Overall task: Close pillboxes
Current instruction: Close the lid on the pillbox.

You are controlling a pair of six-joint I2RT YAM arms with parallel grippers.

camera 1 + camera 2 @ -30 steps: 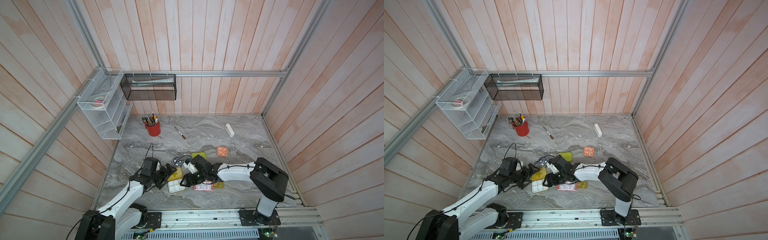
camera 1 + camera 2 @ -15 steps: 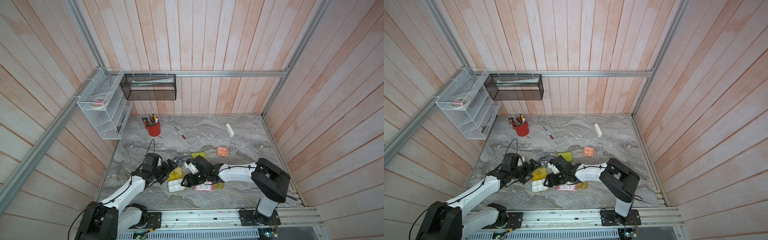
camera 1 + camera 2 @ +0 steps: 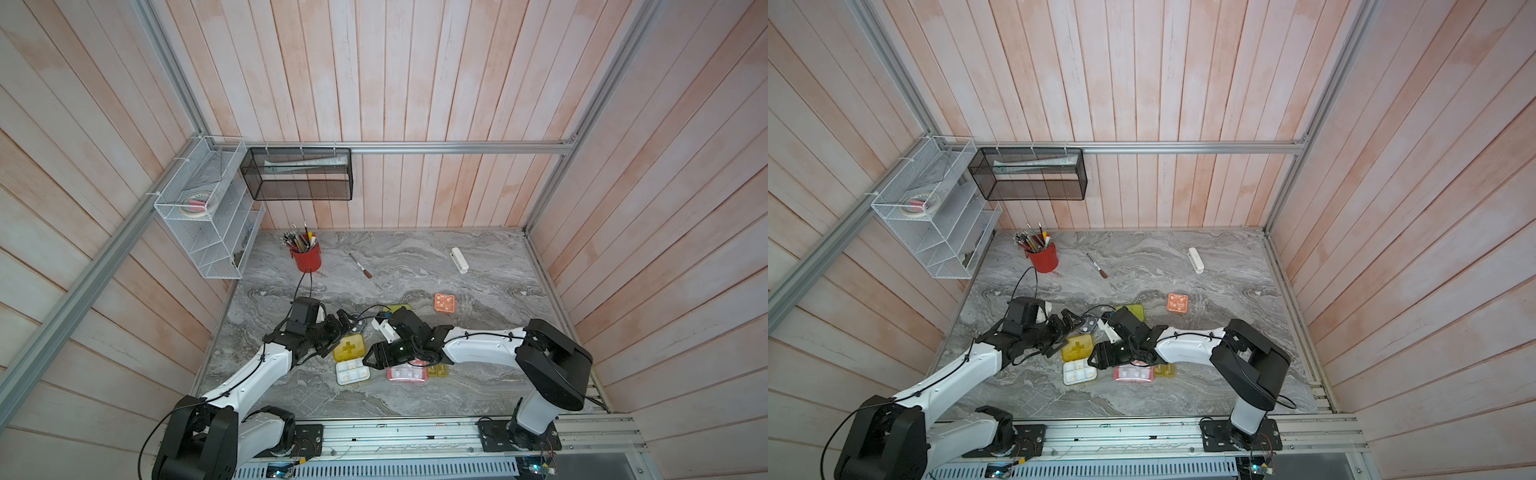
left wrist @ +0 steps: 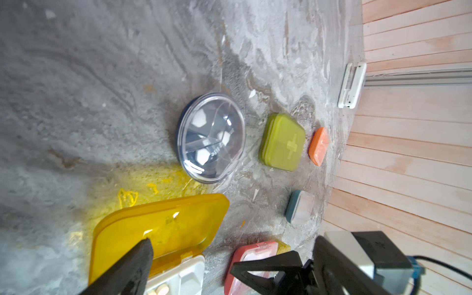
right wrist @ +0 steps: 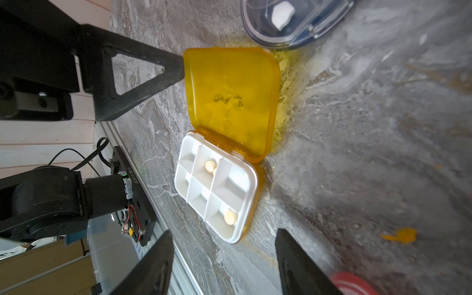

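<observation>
On the grey marbled tabletop [image 3: 415, 266], finds the closing of seven pillboxes apparently one lid short of done. Shows both arms low over the front-centre cluster. Has the left gripper [image 3: 341, 332] spread wide and empty, one fingertip [image 5: 173, 70] at the free edge of a raised lid, touching or just short of it, contact impossible to confirm. Has the right gripper [image 5: 224, 232] partly apart, clamped on nothing, hanging just off the free end of the same case's tray.

Leaves one case plainly unfinished: the yellow cross-marked pillbox [image 3: 351, 359], near the table's front edge between the two grippers, yellow lid [image 5: 229, 99] thrown back on its hinge, white compartment tray [image 5: 217, 189] bared.

Reads as shut, judging from the left wrist view: the dark round pillbox [image 4: 210, 138] under its clear lid, just behind the yellow one; the lime-green pillbox [image 4: 282, 143] beside it; the orange square pillbox [image 3: 444, 302], a little apart toward the back right. Rates the pink pillbox [image 3: 406, 374] and the blue-grey pillbox [image 4: 300, 207] as probably shut too, lids lying flat, both partly screened by the right arm. Cannot settle the small amber pillbox [image 3: 439, 370], mostly hidden just beside the pink one.

Catches a few pale round pills [image 5: 210, 166] loose in the open tray. Calls, at a guess, for folding that lid down and pressing it home.
</observation>
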